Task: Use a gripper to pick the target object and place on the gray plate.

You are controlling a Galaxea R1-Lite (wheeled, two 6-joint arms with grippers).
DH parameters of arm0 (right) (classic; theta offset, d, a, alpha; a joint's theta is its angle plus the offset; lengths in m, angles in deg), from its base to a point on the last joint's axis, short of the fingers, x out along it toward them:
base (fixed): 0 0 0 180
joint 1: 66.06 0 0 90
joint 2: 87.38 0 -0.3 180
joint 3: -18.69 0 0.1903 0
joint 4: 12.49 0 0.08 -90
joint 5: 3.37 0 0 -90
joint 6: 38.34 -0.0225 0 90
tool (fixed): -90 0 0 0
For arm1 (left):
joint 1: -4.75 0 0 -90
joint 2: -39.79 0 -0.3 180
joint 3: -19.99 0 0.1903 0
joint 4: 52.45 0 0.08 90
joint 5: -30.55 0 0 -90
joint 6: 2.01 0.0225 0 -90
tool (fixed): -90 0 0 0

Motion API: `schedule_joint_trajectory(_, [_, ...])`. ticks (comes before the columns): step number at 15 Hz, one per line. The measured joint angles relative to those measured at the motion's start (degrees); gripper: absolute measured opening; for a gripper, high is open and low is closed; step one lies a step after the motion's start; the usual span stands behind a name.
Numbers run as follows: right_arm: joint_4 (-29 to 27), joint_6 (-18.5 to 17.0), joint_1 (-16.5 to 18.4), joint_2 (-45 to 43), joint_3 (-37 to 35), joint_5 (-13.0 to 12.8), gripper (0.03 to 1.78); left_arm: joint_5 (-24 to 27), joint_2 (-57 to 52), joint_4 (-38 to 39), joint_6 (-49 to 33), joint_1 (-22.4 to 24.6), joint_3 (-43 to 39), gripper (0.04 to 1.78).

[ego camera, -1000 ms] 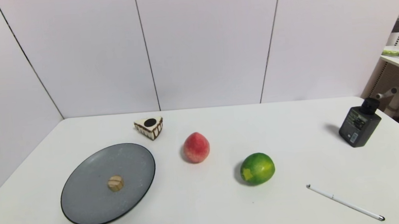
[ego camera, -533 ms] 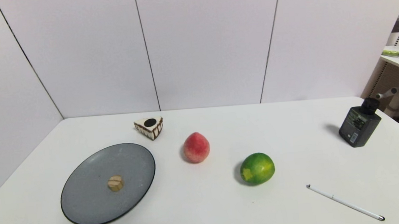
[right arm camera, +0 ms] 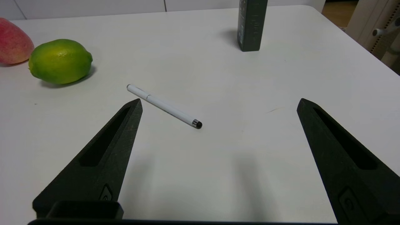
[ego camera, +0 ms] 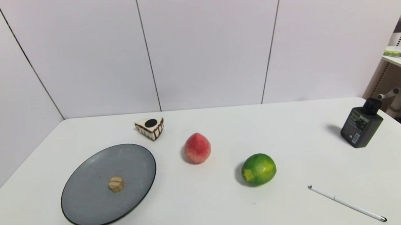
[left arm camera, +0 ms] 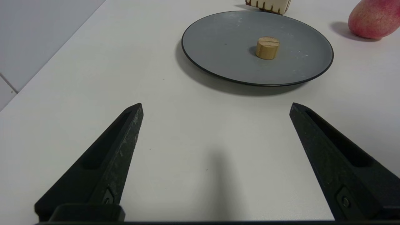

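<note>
The gray plate point(ego camera: 85, 193) lies on the white table at the near left; it also shows in the left wrist view point(left arm camera: 218, 43). The small tan target object point(ego camera: 116, 184) rests on the plate near its middle, and shows in the left wrist view point(left arm camera: 267, 47) as a short tan puck with a groove. My left gripper point(left arm camera: 215, 107) is open and empty, low over the table, short of the plate. My right gripper point(right arm camera: 218, 104) is open and empty over the table's near right. Neither gripper shows in the head view.
A cake slice point(ego camera: 150, 128) sits behind the plate. A peach point(ego camera: 197, 148) and a green citrus point(ego camera: 258, 169) lie mid-table. A white stylus pen point(ego camera: 347, 204) lies near right, just beyond the right gripper point(right arm camera: 164, 105). A dark box point(ego camera: 361, 125) stands far right.
</note>
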State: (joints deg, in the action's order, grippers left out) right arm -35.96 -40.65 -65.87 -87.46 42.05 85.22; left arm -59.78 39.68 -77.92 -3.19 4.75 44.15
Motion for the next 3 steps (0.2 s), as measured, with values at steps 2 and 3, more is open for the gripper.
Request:
schedule_joint_trajectory(2, [0.0,0.0,0.0,0.0,0.0,0.0,1.71,0.0,0.0,0.0,0.0,0.0,0.0,1.69])
schedule_joint_trajectory(3, [0.0,0.0,0.0,0.0,0.0,0.0,1.71,0.0,0.0,0.0,0.0,0.0,0.0,1.69])
